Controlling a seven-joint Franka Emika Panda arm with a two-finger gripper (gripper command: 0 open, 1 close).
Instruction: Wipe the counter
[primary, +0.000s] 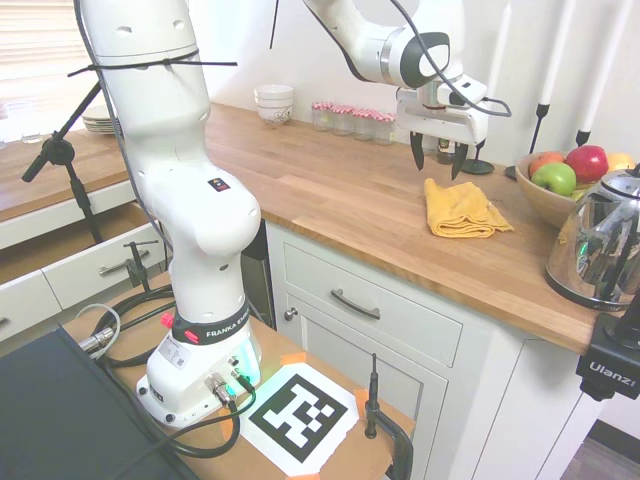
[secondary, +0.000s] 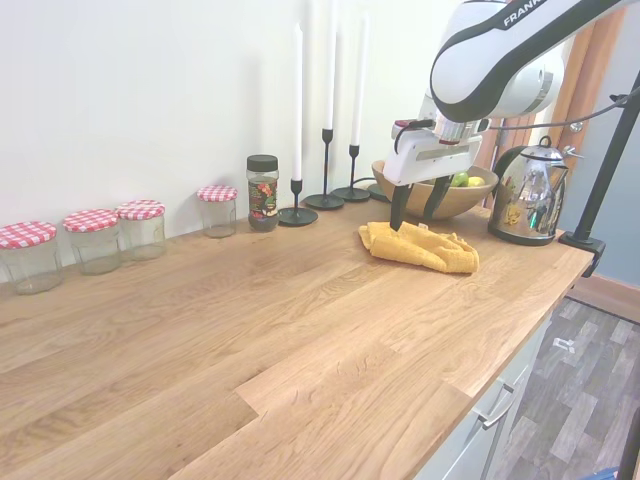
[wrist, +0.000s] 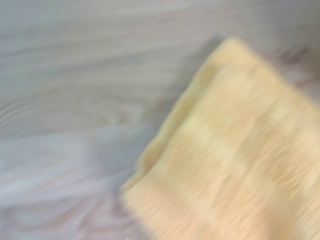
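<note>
Counter (primary: 340, 190) bears a yellow cloth (primary: 462, 209); spread fingers (primary: 417, 150) apparently hover just above.

Jaws open above yellow cloth (primary: 463, 208) on counter (primary: 340, 190) — fruit bowl (primary: 545, 200) beside.

A plain white painted wall (secondary: 150, 90) runs behind the worktop, evenly lit. Below stand white panelled cabinets (primary: 390, 340) with curved metal bar handles (primary: 356, 305) — and further off, a wooden top over white drawers (primary: 60, 215). The grey wood-plank floor (secondary: 585, 400) shows at one end — a bright blind-covered window (primary: 35, 50) at the other.
</note>
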